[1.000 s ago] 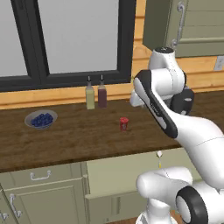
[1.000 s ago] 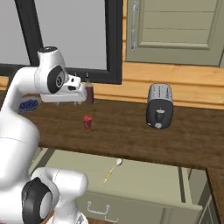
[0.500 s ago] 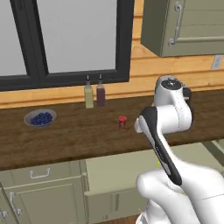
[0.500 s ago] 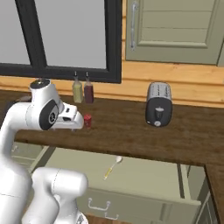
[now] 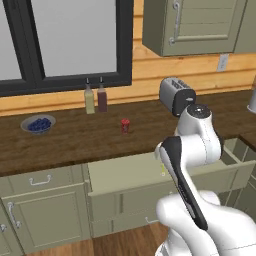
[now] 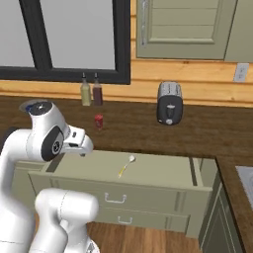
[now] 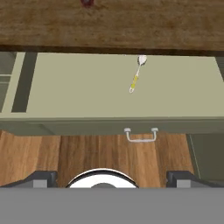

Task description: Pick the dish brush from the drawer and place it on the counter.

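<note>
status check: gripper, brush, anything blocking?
Gripper open, above the drawer front, holding nothing. Dish brush lies loose on the drawer floor, head toward the counter. Nothing blocking it.

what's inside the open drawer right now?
Just the dish brush, lying flat on the drawer floor, white head toward the counter, handle toward the drawer front. The strip of floor tucked under the counter edge is hidden.

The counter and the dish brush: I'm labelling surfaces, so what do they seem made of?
The counter looks like dark brown wood, matte, with visible grain streaks. The dish brush in the drawer looks plastic: smooth pale-yellow handle, white head. It is too small to be sure.
</note>
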